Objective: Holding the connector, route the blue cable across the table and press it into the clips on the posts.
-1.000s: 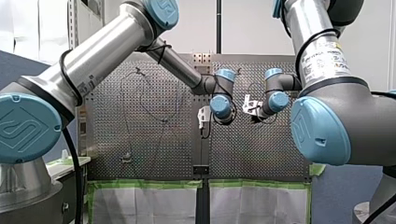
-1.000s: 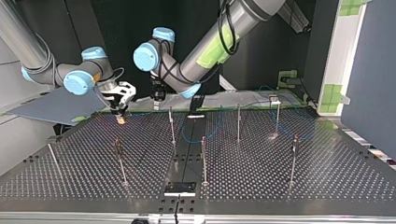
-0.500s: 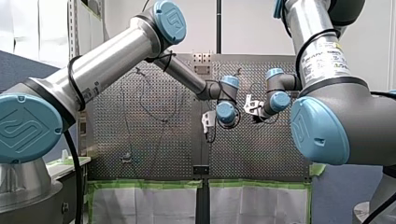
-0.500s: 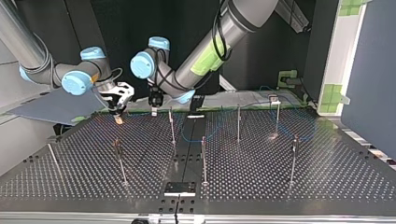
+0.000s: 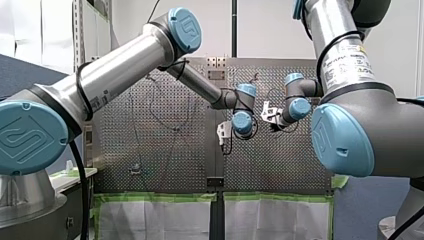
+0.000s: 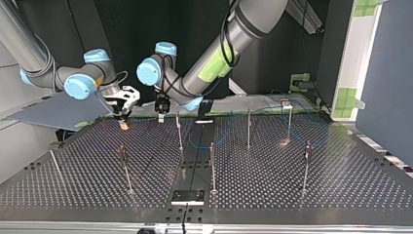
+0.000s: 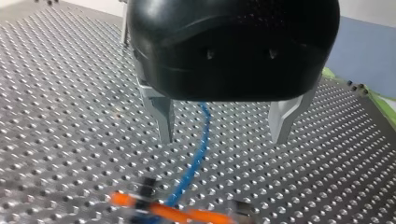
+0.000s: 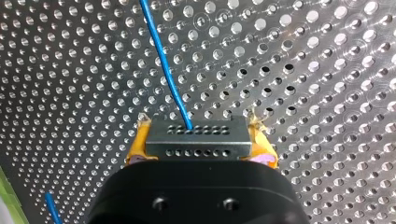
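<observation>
Fingers (image 8: 261,145) of my right gripper (image 8: 198,135) clamp the connector (image 8: 196,140) by its ends, so the blue cable (image 8: 163,60) exits freely. With 12 o'clock straight ahead of that gripper, the cable points toward 11 o'clock over the table (image 8: 303,70). The connector's long axis runs from 3 to 9 o'clock. My left gripper (image 7: 223,137) hangs spread, straddling the cable, probably to guide it toward the posts (image 6: 179,131).
</observation>
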